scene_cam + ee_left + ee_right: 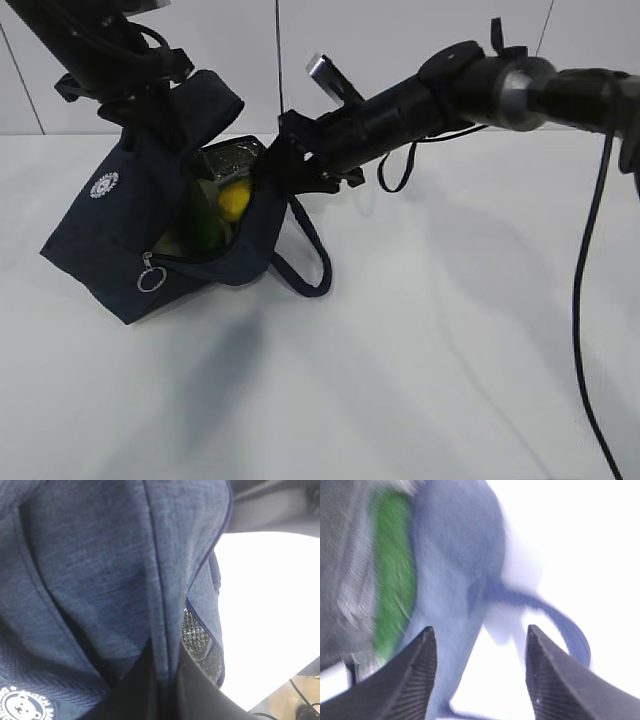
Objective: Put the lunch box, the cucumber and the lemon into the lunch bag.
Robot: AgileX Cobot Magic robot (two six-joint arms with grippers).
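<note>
- Exterior view: bag (pixel 110 240), left of frame; soft, floppy cloth; best gripped by handle (pixel 310 255).
- Lemon (pixel 234 200), cucumber (pixel 205 225) inside.
- Right gripper (pixel 480 675): partly open, empty.
- Left gripper: closed on the bag's top edge.

The lunch bag (pixel 130 235) is carrying a small round white emblem (pixel 104 185) on its navy side in the exterior view; its lettering is showing too small to be read there; in the left wrist view the same emblem (pixel 22 705) is sitting at the bottom left corner of the fabric, showing a white bear's face ringed by tiny white letters; those letters are appearing cut off by the frame edge and too fine to make out; no other word, number, brand or sign is showing legibly in any view.
</note>
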